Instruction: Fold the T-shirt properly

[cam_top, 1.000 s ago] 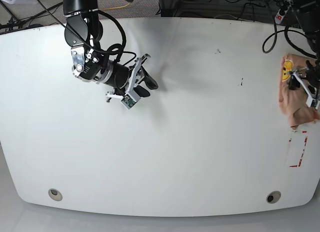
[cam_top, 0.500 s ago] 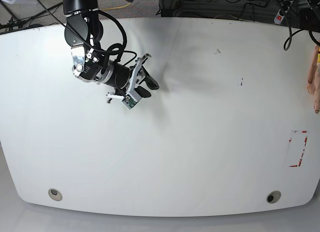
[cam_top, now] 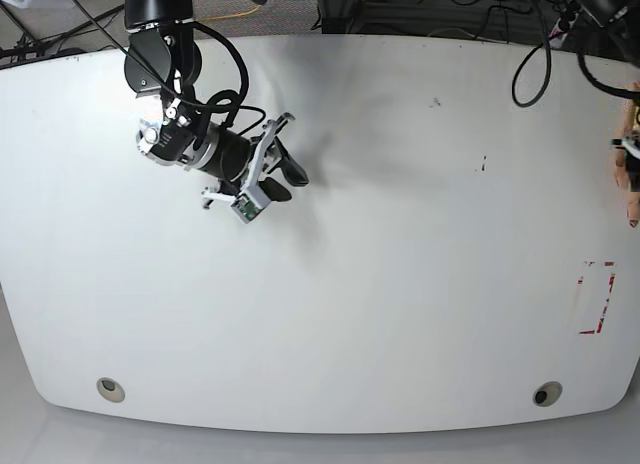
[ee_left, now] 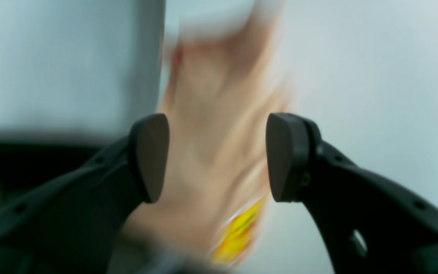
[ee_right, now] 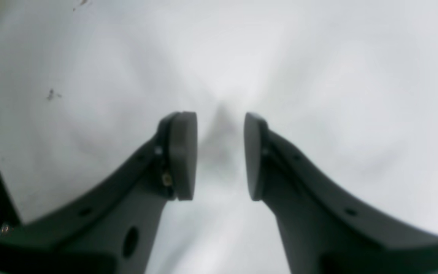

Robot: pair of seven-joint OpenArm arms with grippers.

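The T-shirt (cam_top: 634,196) shows in the base view only as a thin peach sliver at the table's far right edge. In the left wrist view the T-shirt (ee_left: 219,125) is a blurred peach mass with a yellow mark (ee_left: 238,232). It lies beyond the wide gap of my left gripper (ee_left: 217,158), which is open; whether the pads touch the cloth I cannot tell. My right gripper (cam_top: 288,174) hovers over the bare white table (cam_top: 380,284) at the upper left. In its own wrist view the right gripper (ee_right: 220,156) is open with nothing between its fingers.
A red tape outline (cam_top: 597,297) marks a rectangle near the table's right edge. Two round holes (cam_top: 111,389) (cam_top: 546,394) sit near the front edge. Cables (cam_top: 530,74) hang over the back right corner. Small dark specks (cam_top: 483,165) dot the surface.
The T-shirt has gone from lying on the table's right edge to almost out of the base view. The right arm has shifted slightly left and down.
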